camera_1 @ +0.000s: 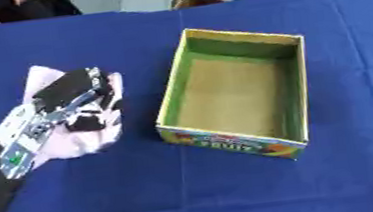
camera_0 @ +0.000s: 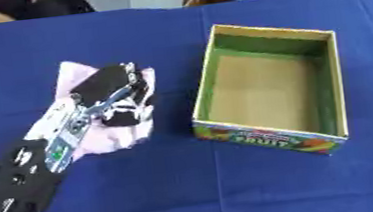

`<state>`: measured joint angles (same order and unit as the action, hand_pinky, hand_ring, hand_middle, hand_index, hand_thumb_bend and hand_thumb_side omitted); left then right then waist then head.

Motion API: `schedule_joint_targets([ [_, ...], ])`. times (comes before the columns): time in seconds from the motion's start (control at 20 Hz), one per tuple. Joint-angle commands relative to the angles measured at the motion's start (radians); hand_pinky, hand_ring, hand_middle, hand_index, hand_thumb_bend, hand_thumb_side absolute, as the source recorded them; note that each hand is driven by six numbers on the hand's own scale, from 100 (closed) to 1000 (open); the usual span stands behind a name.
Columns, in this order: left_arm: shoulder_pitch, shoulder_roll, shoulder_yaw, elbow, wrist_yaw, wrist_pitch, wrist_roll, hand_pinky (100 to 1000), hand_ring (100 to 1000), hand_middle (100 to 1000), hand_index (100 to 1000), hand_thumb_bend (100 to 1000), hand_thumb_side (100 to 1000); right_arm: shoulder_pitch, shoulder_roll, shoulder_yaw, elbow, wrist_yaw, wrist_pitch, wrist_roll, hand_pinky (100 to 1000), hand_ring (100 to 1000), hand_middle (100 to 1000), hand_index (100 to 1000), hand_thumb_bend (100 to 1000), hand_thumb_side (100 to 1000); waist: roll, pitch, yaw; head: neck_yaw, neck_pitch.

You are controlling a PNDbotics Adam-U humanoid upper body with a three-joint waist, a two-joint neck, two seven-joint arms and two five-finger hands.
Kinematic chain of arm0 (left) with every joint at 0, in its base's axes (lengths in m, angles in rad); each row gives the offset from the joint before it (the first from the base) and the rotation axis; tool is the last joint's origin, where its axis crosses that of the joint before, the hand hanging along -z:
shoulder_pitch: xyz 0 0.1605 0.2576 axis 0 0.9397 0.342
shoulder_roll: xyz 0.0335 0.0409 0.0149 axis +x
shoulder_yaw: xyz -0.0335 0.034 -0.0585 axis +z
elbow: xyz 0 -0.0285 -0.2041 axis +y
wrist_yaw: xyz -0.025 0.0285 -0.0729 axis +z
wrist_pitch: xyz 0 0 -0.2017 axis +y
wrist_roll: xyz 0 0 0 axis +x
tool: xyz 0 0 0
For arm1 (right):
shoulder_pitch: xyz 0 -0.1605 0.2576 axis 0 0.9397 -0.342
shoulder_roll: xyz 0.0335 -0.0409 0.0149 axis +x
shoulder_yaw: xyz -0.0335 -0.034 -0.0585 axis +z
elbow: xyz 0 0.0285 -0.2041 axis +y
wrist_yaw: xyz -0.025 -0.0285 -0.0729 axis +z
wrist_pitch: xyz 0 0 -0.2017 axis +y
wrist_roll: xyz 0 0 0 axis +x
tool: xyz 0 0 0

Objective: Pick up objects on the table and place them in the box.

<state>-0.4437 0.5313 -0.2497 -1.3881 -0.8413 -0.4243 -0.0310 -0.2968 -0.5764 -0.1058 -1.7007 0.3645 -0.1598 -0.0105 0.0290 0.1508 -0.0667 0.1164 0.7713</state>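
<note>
Now the left hand (camera_0: 114,93) has its fingers curled down on the soft pink-white cloth (camera_0: 96,133) near the table's (camera_0: 191,188) left edge, w/ the box (camera_0: 274,143) beside it empty; it looks light & floppy, so grab a bunched-up middle bit.

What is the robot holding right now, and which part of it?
The left hand is closed on the crumpled pale pink cloth, gripping its bunched right-hand part near the top. The cardboard box is empty.
</note>
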Motion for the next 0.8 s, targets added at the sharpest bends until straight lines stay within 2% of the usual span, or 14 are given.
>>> schedule_joint_targets([
  [0.05, -0.012, 0.016, 0.014, -0.018, 0.006, 0.006, -0.001, 100, 100, 100, 100, 100, 209, -0.012, -0.016, -0.010, -0.025, -0.001, 0.000, -0.001, 742, 707, 792, 930, 100, 757, -0.004, -0.012, 0.000, 0.006, -0.001],
  [0.4, -0.017, 0.020, 0.011, -0.014, 0.019, 0.008, -0.014, 100, 100, 100, 100, 100, 232, -0.009, -0.016, -0.010, -0.024, -0.001, 0.000, -0.002, 742, 707, 792, 930, 100, 758, -0.003, -0.012, 0.000, 0.005, -0.001],
  [0.55, -0.034, 0.041, 0.004, -0.023, 0.082, 0.011, -0.033, 100, 100, 100, 100, 100, 224, -0.008, -0.019, -0.010, -0.024, 0.000, 0.000, -0.001, 742, 707, 792, 930, 100, 758, -0.001, -0.013, 0.000, 0.004, -0.001],
  [0.8, -0.090, 0.111, 0.025, -0.132, 0.205, 0.049, -0.058, 100, 100, 100, 100, 100, 190, -0.006, -0.022, -0.011, -0.022, 0.001, 0.001, -0.002, 742, 707, 792, 930, 100, 757, 0.003, -0.016, 0.004, 0.002, -0.001],
])
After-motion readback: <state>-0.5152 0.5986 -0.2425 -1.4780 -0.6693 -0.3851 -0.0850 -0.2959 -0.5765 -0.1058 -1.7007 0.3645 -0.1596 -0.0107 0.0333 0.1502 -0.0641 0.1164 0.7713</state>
